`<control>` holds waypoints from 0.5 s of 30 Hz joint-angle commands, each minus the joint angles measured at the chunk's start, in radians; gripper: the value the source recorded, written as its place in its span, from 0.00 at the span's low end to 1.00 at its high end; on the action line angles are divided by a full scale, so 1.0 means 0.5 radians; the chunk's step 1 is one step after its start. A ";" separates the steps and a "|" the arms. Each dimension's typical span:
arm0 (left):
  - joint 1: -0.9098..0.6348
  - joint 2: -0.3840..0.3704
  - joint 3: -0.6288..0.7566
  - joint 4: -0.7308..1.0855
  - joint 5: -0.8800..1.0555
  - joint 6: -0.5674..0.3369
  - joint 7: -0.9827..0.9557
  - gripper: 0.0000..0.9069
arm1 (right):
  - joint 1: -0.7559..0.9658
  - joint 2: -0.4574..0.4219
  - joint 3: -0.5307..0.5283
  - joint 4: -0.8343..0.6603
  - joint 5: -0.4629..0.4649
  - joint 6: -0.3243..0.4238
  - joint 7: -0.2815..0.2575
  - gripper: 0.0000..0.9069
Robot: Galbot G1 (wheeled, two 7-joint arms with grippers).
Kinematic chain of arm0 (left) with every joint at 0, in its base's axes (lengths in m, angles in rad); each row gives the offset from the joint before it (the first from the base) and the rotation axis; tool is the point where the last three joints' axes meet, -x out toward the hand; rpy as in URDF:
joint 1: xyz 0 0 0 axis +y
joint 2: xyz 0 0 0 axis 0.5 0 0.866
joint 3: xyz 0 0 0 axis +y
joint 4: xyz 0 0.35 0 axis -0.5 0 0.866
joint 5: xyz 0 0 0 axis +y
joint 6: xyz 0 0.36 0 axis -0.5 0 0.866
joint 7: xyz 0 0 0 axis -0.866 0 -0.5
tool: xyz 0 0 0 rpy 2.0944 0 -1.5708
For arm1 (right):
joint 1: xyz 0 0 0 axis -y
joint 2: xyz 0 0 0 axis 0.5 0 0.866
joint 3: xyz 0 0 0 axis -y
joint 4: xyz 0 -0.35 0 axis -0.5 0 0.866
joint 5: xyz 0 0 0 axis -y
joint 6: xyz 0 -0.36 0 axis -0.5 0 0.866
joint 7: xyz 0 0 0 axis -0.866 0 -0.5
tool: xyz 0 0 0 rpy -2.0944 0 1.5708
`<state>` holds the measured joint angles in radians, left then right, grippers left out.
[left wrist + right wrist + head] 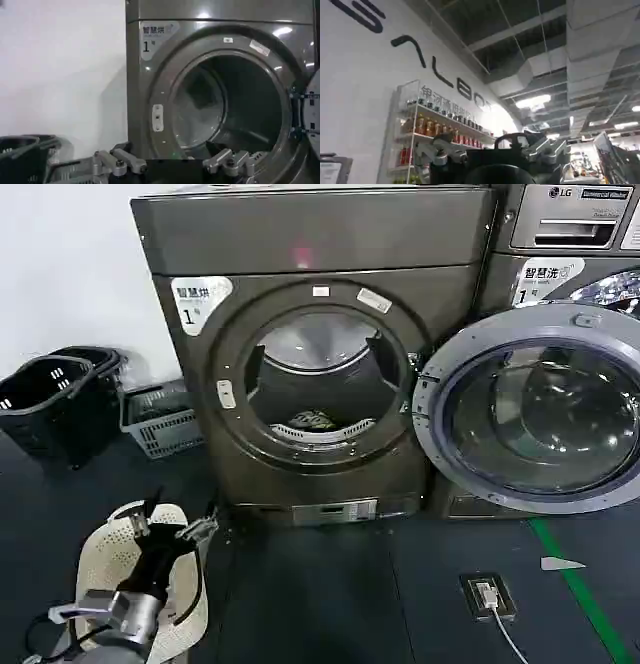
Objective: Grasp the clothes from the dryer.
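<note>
A white perforated basket (100, 559) lies directly beneath the fingers (197, 529) of the left gripper (168, 526). Beyond them, leftward, stand two black baskets (50, 399) and a grey basket (160, 419). Well right of them sit a floor socket (487, 594), probably with a cable, and green tape (580, 584).

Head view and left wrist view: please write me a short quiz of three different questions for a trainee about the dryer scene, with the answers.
1. True or false: the round glass door of the dark bronze-grey dryer is swung open.
2. Where does the small yellow-green bundle of clothes lie? A) in the grey slatted basket B) at the bottom of the steel drum C) on the floor
3. Fill in: the left hand is low, in front of the dryer, with its fingers ____.

Key: 1 true; 2 B; 3 open
</note>
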<state>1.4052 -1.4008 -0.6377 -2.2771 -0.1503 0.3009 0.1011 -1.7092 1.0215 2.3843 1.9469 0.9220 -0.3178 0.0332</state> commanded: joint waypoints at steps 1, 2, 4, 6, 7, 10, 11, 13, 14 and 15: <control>0.003 0.000 -0.001 -0.007 0.052 0.014 0.010 1.00 | 0.000 0.003 0.001 0.005 0.012 0.024 -0.009 1.00; 0.006 0.002 -0.001 -0.013 0.053 0.012 0.010 1.00 | -0.002 0.002 0.006 0.004 0.017 0.027 -0.006 1.00; 0.009 0.005 -0.005 -0.019 0.053 0.009 0.010 1.00 | -0.004 0.003 0.009 0.001 0.020 0.032 -0.007 1.00; 0.011 0.008 -0.005 -0.020 0.053 0.009 0.010 1.00 | -0.006 0.007 0.009 0.003 0.026 0.034 -0.006 1.00; 0.011 0.010 -0.005 -0.019 0.054 0.010 0.012 1.00 | -0.006 0.009 0.009 0.006 0.026 0.036 -0.006 1.00; 0.013 0.018 -0.001 -0.006 0.067 0.007 0.019 1.00 | -0.007 0.011 0.008 0.007 0.026 0.042 -0.004 1.00; 0.012 0.017 -0.001 -0.007 0.067 0.008 0.018 1.00 | -0.008 0.011 0.009 0.007 0.026 0.045 -0.004 1.00; 0.012 0.018 0.000 -0.015 0.065 0.010 0.020 1.00 | -0.007 0.013 0.009 0.006 0.025 0.047 -0.005 1.00; 0.014 0.018 0.000 -0.017 0.065 0.010 0.020 1.00 | -0.007 0.014 0.008 0.007 0.026 0.046 -0.006 1.00; 0.014 0.018 0.001 -0.016 0.067 0.010 0.021 1.00 | -0.006 0.016 0.005 0.009 0.026 0.047 -0.007 1.00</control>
<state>1.4109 -1.3925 -0.6384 -2.2841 -0.1227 0.3044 0.1092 -1.7123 1.0289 2.3862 1.9504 0.9333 -0.2971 0.0307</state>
